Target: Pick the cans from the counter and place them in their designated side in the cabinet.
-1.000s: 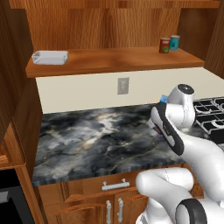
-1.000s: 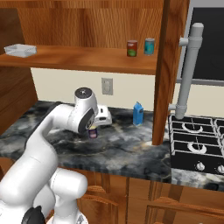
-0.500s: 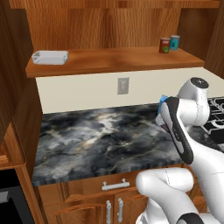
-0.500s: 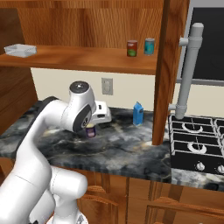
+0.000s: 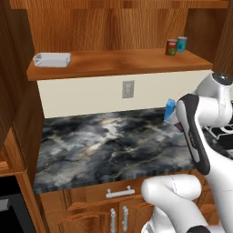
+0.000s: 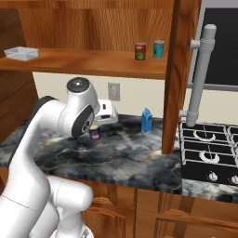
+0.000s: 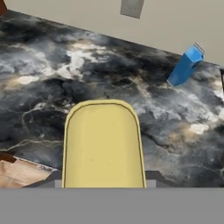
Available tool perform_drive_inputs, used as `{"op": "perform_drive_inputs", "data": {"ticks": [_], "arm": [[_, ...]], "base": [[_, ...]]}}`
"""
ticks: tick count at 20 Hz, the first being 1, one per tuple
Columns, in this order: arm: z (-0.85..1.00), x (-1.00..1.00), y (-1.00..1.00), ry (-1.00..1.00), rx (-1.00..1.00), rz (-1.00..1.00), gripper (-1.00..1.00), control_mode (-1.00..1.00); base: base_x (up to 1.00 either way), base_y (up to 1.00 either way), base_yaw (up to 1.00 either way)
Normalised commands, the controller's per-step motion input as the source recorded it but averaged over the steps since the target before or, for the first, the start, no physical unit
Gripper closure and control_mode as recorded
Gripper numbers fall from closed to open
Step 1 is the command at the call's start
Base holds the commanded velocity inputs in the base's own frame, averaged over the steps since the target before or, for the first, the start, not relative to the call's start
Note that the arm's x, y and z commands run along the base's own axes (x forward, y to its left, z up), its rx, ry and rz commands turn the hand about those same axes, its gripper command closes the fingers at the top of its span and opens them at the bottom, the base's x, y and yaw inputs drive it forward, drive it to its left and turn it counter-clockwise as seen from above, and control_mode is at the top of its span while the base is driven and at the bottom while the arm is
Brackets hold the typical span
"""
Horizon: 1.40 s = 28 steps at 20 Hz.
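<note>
While the arm's white casing hides most of the gripper (image 6: 96, 130) in the right base view, its jaws stand narrow, clamped on the dark purple can (image 6: 95, 133), held just above the counter (image 6: 135, 155); the yellow top (image 7: 103, 144) faces the hand camera, with the fingertips cut off below. Dark marbled stone with white veins runs beneath a pale wall with an outlet (image 5: 128, 89). A blue carton (image 7: 185, 65) stands upright near the wall. On the cabinet (image 5: 113, 61) shelf stand a red can (image 6: 140, 51) and a teal can (image 6: 159, 49), close together; a white tray (image 5: 52, 59) rests far left.

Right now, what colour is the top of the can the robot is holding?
Yellow. The can shows its top best in the hand view.
</note>
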Motion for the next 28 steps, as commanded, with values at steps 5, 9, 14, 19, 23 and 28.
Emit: {"op": "perform_drive_inputs", "data": {"ticks": [5,9,14,19,23,28], "arm": [[0.47,-0.30,-0.06,-0.07,0.00,0.00,1.00,-1.00],[0.50,-0.23,-0.03,-0.09,0.00,0.00,1.00,-1.00],[0.49,-0.18,-0.03,-0.12,-0.01,0.00,1.00,-1.00],[0.46,-0.20,-0.04,-0.14,-0.01,0.00,1.00,-1.00],[0.36,-0.04,0.00,-0.13,-0.01,0.00,1.00,-1.00],[0.34,0.00,0.00,-0.13,0.00,0.00,1.00,-1.00]], "base": [[0.00,0.00,0.00],[0.00,0.00,0.00],[0.00,0.00,0.00],[0.00,0.00,0.00],[0.00,0.00,0.00],[0.00,0.00,0.00]]}}
